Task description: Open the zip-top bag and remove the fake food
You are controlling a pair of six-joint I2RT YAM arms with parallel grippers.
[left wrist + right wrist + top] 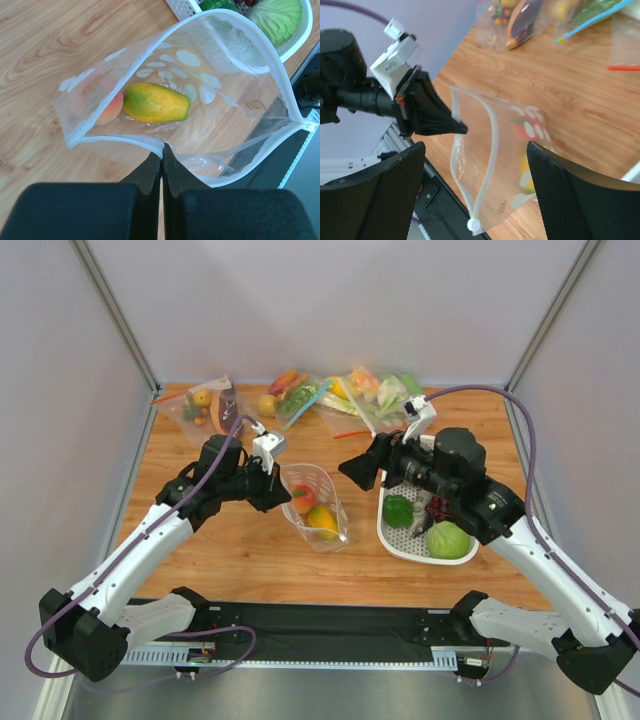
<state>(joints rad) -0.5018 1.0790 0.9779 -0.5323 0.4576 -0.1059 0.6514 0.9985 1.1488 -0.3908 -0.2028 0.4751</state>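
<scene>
The polka-dot zip-top bag [318,508] lies on the wooden table with its mouth open; it also shows in the left wrist view [235,115] and the right wrist view [495,145]. Inside are an orange-red peach [107,107] and a yellow-green fruit [156,102]. The grey-green bumpy ball is not in view. My left gripper [162,148] is shut on the near rim of the bag's mouth, and shows in the top view [274,486]. My right gripper [362,466] is open and empty, above and right of the bag.
A white basket [388,530] right of the bag holds a green pepper [398,510], dark grapes [437,508] and a pale cabbage [448,540]. Several plain clear bags of food [205,405] lie along the table's back edge. The bag's zip slider [472,225] hangs at the near end.
</scene>
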